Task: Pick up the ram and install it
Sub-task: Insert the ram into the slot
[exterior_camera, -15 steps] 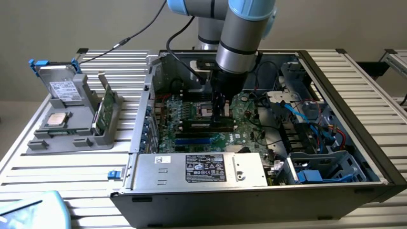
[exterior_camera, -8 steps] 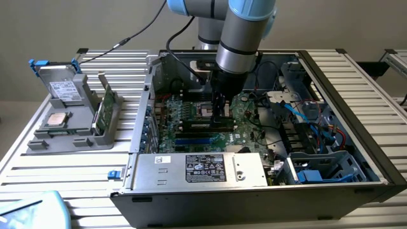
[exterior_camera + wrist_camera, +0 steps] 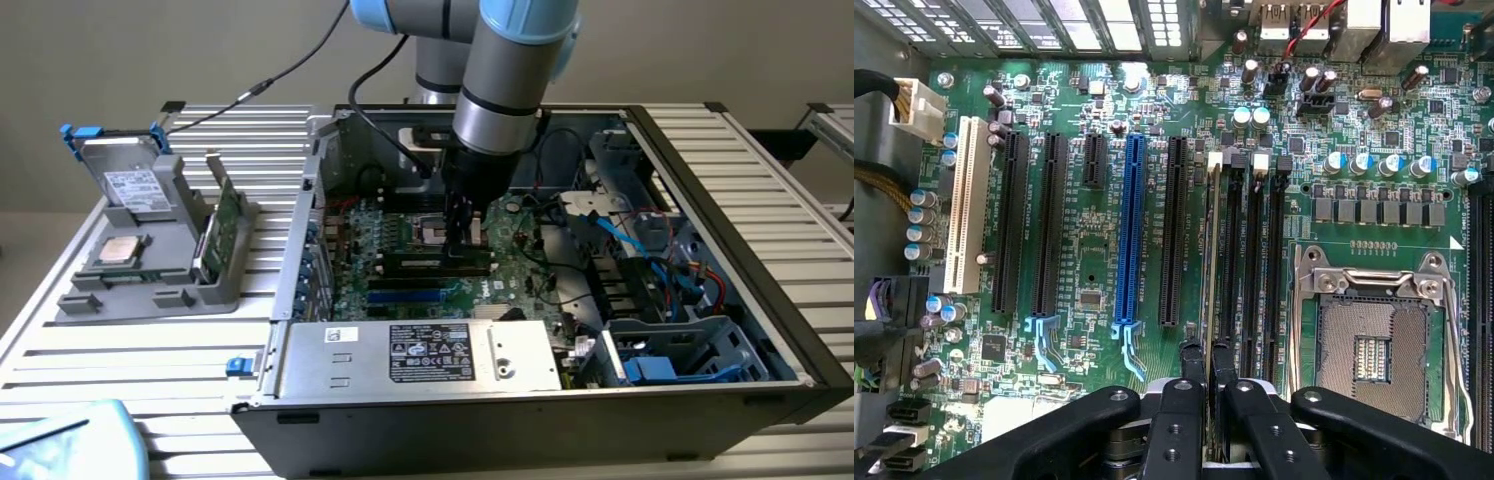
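Setting: slatted aluminium table (image 3: 160,350) before a plain beige wall; open black computer case (image 3: 747,330) lying on its side on it.
Arm: grey-and-blue arm (image 3: 501,70) reaches down into the case over the motherboard (image 3: 527,250).
End effector: end effector (image 3: 1211,365) has its black fingers (image 3: 1191,365) drawn close together, pinching the top edge of the ram (image 3: 1212,250).
Ram: thin board seen edge-on in the wrist view, standing upright in line with the outermost of the black memory slots (image 3: 1254,260), between the long black expansion slot (image 3: 1174,230) and the rest of the memory slots. Whether it is fully seated, cannot tell.
Nearby board features: blue expansion slot (image 3: 1131,225) and white slot (image 3: 966,205) further out; empty processor socket (image 3: 1374,340) with its metal frame on the other side of the memory slots.
Case front: silver power supply (image 3: 420,355) with a printed label.
Holder: grey tray (image 3: 140,260) at the exterior view's left, well apart from the case, carrying a silver drive with blue tabs (image 3: 127,175), a square processor chip (image 3: 123,248) and another green board (image 3: 230,225) standing on edge.
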Available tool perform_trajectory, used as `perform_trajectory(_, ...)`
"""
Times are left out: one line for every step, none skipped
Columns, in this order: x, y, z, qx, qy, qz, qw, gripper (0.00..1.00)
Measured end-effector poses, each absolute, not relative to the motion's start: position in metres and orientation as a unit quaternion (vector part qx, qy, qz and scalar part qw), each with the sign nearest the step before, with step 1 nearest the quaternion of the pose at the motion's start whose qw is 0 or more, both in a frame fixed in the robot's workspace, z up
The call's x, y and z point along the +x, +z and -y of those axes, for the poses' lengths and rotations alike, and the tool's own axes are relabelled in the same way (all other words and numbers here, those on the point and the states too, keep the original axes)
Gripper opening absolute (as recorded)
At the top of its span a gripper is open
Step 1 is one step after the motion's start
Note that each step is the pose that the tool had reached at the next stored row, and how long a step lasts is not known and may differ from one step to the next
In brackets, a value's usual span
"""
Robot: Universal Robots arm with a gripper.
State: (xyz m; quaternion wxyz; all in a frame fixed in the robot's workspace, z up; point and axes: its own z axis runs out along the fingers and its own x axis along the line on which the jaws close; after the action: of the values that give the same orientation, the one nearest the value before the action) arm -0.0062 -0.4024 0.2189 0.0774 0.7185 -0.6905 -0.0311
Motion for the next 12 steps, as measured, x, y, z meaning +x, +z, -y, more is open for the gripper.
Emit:
perform_trajectory(-0.0062,0.2189,0.4024,0.718,-0.031,0.691,0.077,0.14)
perform_trajectory(-0.0062,0.2189,0.4023,0.718,-0.031,0.691,0.077,0.14)
perform_trajectory(-0.0062,0.2188,0.4022,0.718,-0.031,0.691,0.077,0.14)
perform_trajectory(-0.0062,0.2188,0.4022,0.717,-0.031,0.692,0.077,0.14)
perform_trajectory(-0.0062,0.2189,0.4022,0.717,-0.031,0.692,0.077,0.14)
perform_trajectory(-0.0062,0.2189,0.4022,0.717,-0.031,0.692,0.077,0.14)
perform_trajectory(-0.0062,0.2189,0.4022,0.717,-0.031,0.692,0.077,0.14)
perform_trajectory(-0.0062,0.2189,0.4022,0.717,-0.031,0.692,0.077,0.14)
perform_trajectory(-0.0062,0.2189,0.4021,0.717,-0.031,0.692,0.077,0.14)
perform_trajectory(-0.0062,0.2188,0.4022,0.717,-0.031,0.692,0.077,0.14)
perform_trajectory(-0.0062,0.2187,0.4022,0.717,-0.031,0.692,0.077,0.14)
perform_trajectory(-0.0062,0.2186,0.4022,0.717,-0.031,0.692,0.077,0.14)
